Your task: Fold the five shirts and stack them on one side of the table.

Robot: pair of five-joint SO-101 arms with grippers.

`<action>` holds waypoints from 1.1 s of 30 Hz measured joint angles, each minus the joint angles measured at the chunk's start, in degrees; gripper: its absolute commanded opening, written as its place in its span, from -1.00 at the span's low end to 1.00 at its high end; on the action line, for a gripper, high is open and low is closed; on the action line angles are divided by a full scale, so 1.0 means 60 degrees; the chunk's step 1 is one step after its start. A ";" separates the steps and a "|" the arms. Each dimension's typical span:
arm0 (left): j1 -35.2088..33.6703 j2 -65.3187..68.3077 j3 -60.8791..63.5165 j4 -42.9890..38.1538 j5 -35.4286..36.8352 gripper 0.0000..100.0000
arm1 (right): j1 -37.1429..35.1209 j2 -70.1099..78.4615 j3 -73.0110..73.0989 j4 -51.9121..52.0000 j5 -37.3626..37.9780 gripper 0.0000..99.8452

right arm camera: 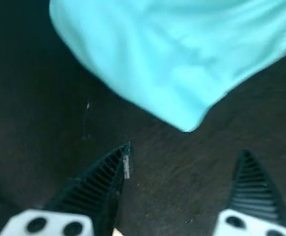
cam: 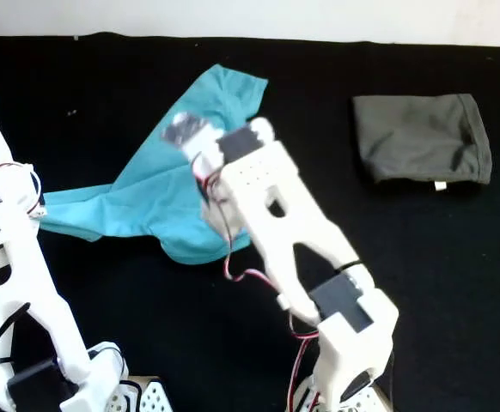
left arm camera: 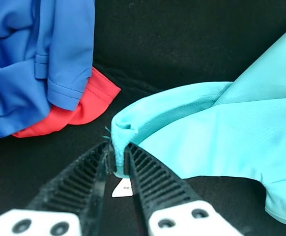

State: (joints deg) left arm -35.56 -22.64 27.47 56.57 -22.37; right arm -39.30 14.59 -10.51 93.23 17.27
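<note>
Teal shirt [cam: 160, 202] sits left of centre in the high view, unfolded, bunched into a rough wedge running from upper centre down to the left edge. Left gripper [left arm camera: 117, 164] is clamped on a rolled hem corner of it, cloth pinched between both fingers; a small white tag [left arm camera: 122, 188] shows just below the tips. Right gripper [right arm camera: 185, 150] has its jaws wide apart with nothing between them, hovering over the black table [right arm camera: 44, 123] just short of a rounded teal edge; its arm [cam: 276, 215] crosses the shirt's middle in the high view. Grey shirt [cam: 422, 137] is folded, upper right of frame, well apart from the teal one; looks like the start of the stack. Blue shirt [left arm camera: 30, 59] lies crumpled over a red shirt [left arm camera: 84, 105], upper left of the left wrist view, near the pinched corner but not touching it. My read: step in hand is spreading the teal shirt flat before folding; one done, blue and red waiting, a fifth I can't place. Next move needs the right gripper to close on that near teal edge, then both to pull apart and tension the cloth. Risk: the thin hem grip may slip.
</note>
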 measured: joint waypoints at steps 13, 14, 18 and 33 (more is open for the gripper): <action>0.0000 0.0000 0.0484 0.0000 0.0000 -0.98 | -0.0498 0.0615 0.2271 -0.2930 0.0059 -0.38; 0.0000 0.0000 0.0484 0.0000 0.0000 -0.98 | -0.0498 0.0864 0.2271 -0.2974 0.0059 -0.44; 0.0000 0.0000 0.0484 0.0000 0.0000 -0.98 | -0.0440 0.1524 0.2022 -0.3121 0.0059 -0.70; 0.0000 0.0000 0.0484 0.0000 0.0000 -0.98 | 0.1128 0.1773 -0.1875 -0.0513 0.0059 -0.99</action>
State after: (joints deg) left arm -35.56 -22.64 30.37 56.57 -22.37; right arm -32.53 25.23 -21.76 90.15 17.63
